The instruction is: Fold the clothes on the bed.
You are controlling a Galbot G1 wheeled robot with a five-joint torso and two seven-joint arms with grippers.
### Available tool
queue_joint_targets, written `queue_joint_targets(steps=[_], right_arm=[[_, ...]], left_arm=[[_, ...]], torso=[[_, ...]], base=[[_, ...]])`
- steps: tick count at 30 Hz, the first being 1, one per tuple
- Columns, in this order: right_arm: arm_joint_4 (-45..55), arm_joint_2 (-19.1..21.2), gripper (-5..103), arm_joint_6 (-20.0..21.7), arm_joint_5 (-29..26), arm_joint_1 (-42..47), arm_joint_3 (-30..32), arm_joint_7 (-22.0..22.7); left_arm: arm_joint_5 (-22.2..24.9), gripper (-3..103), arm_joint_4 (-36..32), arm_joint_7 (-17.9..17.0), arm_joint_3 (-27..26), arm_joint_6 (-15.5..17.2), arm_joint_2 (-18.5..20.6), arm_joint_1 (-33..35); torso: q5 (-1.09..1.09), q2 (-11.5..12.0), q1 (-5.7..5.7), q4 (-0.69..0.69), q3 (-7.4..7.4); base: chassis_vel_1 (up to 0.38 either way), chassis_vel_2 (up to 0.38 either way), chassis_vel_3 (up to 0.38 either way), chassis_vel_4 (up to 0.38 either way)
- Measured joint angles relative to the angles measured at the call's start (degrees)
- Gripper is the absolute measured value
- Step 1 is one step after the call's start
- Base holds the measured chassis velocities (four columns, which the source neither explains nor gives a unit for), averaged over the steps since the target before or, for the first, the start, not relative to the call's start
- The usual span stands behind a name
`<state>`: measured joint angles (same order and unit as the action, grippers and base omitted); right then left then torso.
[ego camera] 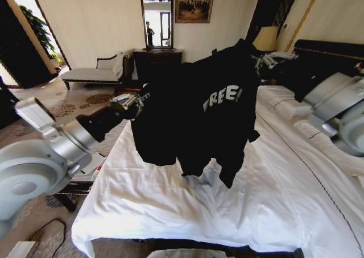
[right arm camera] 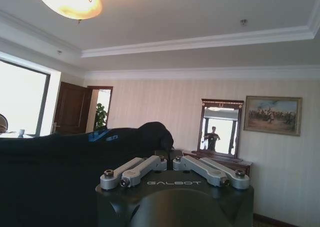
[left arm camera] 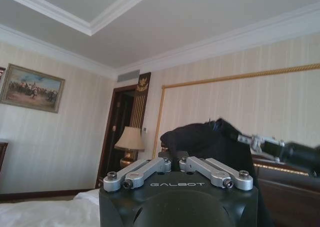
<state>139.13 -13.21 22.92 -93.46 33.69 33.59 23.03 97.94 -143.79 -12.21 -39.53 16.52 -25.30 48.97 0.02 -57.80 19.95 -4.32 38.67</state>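
Observation:
The clothes, one black T-shirt [ego camera: 193,116] with white "FREE!" lettering, hang in the air over the bed [ego camera: 170,207] with its white duvet. My left gripper [ego camera: 138,99] is shut on the shirt's left upper edge. My right gripper [ego camera: 263,59] is shut on the right upper edge, higher and farther back. The shirt droops between them, its hem just above the duvet. In the left wrist view the fingers [left arm camera: 150,168] meet under bunched black fabric [left arm camera: 200,139]. The right wrist view shows my right gripper [right arm camera: 167,161] closed on dark cloth [right arm camera: 75,152].
White pillows [ego camera: 284,102] and a dark headboard [ego camera: 333,50] lie to the right. A lamp [ego camera: 264,39] stands behind the shirt. A dresser with a mirror [ego camera: 157,56] and a white-cushioned chaise [ego camera: 94,71] stand along the far wall. Carpeted floor [ego camera: 34,127] lies to the left.

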Motion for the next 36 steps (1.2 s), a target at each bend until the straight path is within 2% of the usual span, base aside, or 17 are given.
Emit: queue_joint_targets(steps=[2, 3, 5, 6, 8, 10, 11, 15, 17, 19, 21, 25, 28, 31, 34, 35, 36], right_arm=[[3.6, 0.1, 0, 1.3, -3.6, -0.1, 0.7, 3.3], [3.6, 0.1, 0, 1.3, -3.6, -0.1, 0.7, 3.3], [4.4, 0.5, 0, 2.0, -6.2, -0.6, 1.2, 5.0], [4.7, 1.0, 0, 2.7, -9.3, -1.3, 2.0, 6.7], [4.7, 1.2, 0, 3.0, -10.3, -1.5, 2.4, 7.3], [4.7, 2.1, 0, 3.9, -15.2, -2.1, 4.5, 10.0], [4.7, 2.1, 0, 3.9, -15.2, -2.1, 4.5, 10.0], [4.7, 3.1, 0, 5.2, -23.7, -2.5, 8.3, 14.2], [4.7, 3.1, 0, 5.3, -24.4, -2.4, 8.7, 14.5], [4.6, 3.0, 0, 5.7, -28.6, -2.0, 11.1, 16.6], [4.6, 2.9, 0, 5.8, -29.6, -1.9, 11.5, 17.2], [4.5, 2.5, 0, 7.4, -32.0, -1.5, 12.1, 18.9], [4.5, 2.4, 0, 8.7, -32.3, -1.5, 11.3, 19.6], [4.4, 1.8, 0, 9.6, -32.1, -0.9, 10.3, 20.2], [4.2, -0.8, 0, 9.9, -27.7, 3.2, 8.8, 20.2], [4.2, -0.8, 0, 9.9, -27.7, 3.2, 8.8, 20.2], [4.1, -2.0, 0, 9.9, -24.3, 5.8, 8.1, 19.0]], left_arm=[[4.3, 2, 0.0, -1.2, -4.6, 0.5, 0.7, 1.4], [4.3, 2, 0.0, -1.2, -4.6, 0.5, 0.7, 1.4], [7.2, 2, 0.0, -1.6, -8.1, 0.9, 1.3, 2.7], [10.5, 2, 0.1, -1.9, -12.4, 1.4, 1.8, 5.2], [11.7, 2, 0.1, -1.9, -14.4, 1.7, 1.9, 6.4], [16.7, 2, 0.2, -2.1, -23.9, 2.8, 2.1, 12.4], [16.7, 2, 0.2, -2.1, -23.9, 2.8, 2.1, 12.4], [23.4, 2, 0.2, -4.1, -33.5, 4.3, 2.0, 16.6], [24.2, 2, 0.2, -4.4, -34.2, 4.5, 2.1, 16.7], [28.9, 2, 0.2, -6.1, -39.3, 5.6, 2.1, 19.0], [29.6, 2, 0.2, -6.3, -40.4, 5.8, 2.1, 19.9], [32.4, 2, 0.2, -7.8, -47.1, 6.9, 0.0, 28.7], [31.8, 2, 0.2, -7.9, -47.9, 7.1, -1.2, 32.4], [30.2, 2, 0.2, -8.0, -45.9, 7.1, -2.0, 32.9], [23.7, 2, 0.5, -8.9, -33.6, 6.4, -2.1, 26.9], [23.7, 2, 0.5, -8.9, -33.6, 6.4, -2.1, 26.9], [20.8, 2, 0.5, -8.9, -28.8, 5.8, -2.0, 25.2]], torso=[[0.0, 0.0, 0.0, 0.01, 0.01], [0.0, 0.0, 0.0, 0.01, 0.01], [-0.04, 0.0, 0.01, 0.01, 0.01], [-0.05, 0.0, 0.01, 0.02, 0.01], [-0.04, 0.0, 0.02, 0.02, 0.01], [-0.02, 0.0, 0.01, 0.02, 0.01], [-0.02, 0.0, 0.01, 0.02, 0.01], [-0.04, 0.0, 0.01, 0.01, 0.01], [-0.04, 0.0, 0.01, 0.01, 0.01], [-0.03, 0.0, 0.01, 0.01, 0.01], [-0.02, 0.0, 0.01, 0.0, 0.01], [-0.02, 0.0, 0.01, 0.01, 0.01], [-0.05, 0.0, 0.01, 0.03, 0.01], [-0.04, 0.0, 0.0, 0.04, 0.01], [-0.01, 0.0, 0.0, 0.01, 0.01], [-0.01, 0.0, 0.0, 0.01, 0.01], [-0.02, 0.0, 0.01, -0.01, 0.01]], base=[[0.0, 0.0, 0.0, 0.0], [0.0, 0.0, 0.0, 0.0], [0.0, 0.0, 0.0, 0.0], [0.0, 0.0, 0.0, 0.0], [0.0, 0.0, 0.0, 0.0], [0.0, 0.0, 0.0, 0.0], [0.0, 0.0, 0.0, 0.0], [0.0, 0.0, 0.0, 0.0], [0.0, 0.0, 0.0, 0.0], [0.0, 0.0, 0.0, 0.0], [0.0, 0.0, 0.0, 0.0], [0.0, 0.0, 0.0, 0.0], [0.0, 0.0, 0.0, 0.0], [0.0, 0.0, 0.0, 0.0], [0.0, 0.0, 0.0, 0.0], [0.0, 0.0, 0.0, 0.0], [0.0, 0.0, 0.0, 0.0]])
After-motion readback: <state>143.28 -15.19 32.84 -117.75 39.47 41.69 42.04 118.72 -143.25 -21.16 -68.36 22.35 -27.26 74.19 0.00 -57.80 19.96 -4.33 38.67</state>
